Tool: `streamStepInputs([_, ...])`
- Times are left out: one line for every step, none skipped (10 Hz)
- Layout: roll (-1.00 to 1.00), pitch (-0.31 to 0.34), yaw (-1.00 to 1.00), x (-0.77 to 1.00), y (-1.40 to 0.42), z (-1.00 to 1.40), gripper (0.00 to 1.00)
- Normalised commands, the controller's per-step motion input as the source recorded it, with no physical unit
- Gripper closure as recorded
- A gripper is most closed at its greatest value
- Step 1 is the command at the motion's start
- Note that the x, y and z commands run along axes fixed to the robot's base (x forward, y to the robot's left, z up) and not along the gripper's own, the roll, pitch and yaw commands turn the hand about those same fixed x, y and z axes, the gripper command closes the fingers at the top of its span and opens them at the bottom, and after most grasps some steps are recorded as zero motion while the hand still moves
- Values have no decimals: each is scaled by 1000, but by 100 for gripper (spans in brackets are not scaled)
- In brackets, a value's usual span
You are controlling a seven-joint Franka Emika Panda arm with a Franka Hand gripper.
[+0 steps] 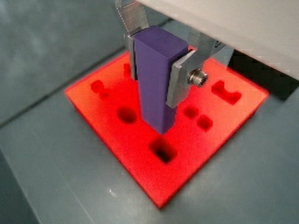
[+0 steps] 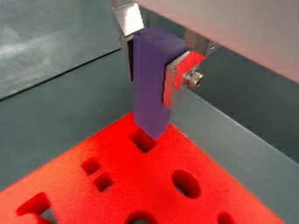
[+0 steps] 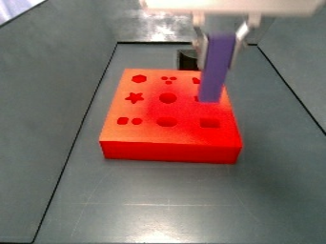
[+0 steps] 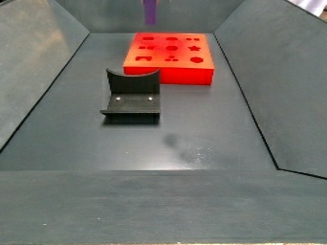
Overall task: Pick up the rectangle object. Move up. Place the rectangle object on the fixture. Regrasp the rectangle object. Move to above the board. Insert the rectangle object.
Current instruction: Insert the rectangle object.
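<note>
The rectangle object, a purple block, hangs upright with my gripper shut on its upper part; silver fingers press both sides. It is over the red board, and its lower end sits close above a rectangular cut-out. One side view shows the block above the board, near its far right part. Only the block's tip shows at one picture's edge. The black fixture stands bare in front of the board.
The board has several other cut-outs, among them a star and circles. Sloped dark grey walls ring the floor on all sides.
</note>
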Motion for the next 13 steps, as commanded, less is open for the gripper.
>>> streamStepInputs([410,-144,151,326,-171,-297,100])
streamStepInputs([403,-131,149,306,-186,-317,100])
streamStepInputs([226,-174,-26,0,-66,-463,100])
streamStepInputs([14,-57,-120,-140,63,-131,100])
streamStepInputs([-34,-34,-134,-246,226,-60,100])
streamStepInputs([-16,-89,-143,-266,151,-83,100])
streamStepInputs([-56,-110,-31,-283,23,-89,100])
streamStepInputs([-170,-143,0,-77,-51,-186,100])
streamStepInputs([-133,-81,-31,43,-114,-123,100])
streamStepInputs([-94,-21,-6,174,-86,-97,100])
streamStepInputs([-53,0,0,194,-34,-109,100])
streamStepInputs([0,0,0,123,-46,-189,100])
streamStepInputs([0,-70,0,0,-17,-343,100])
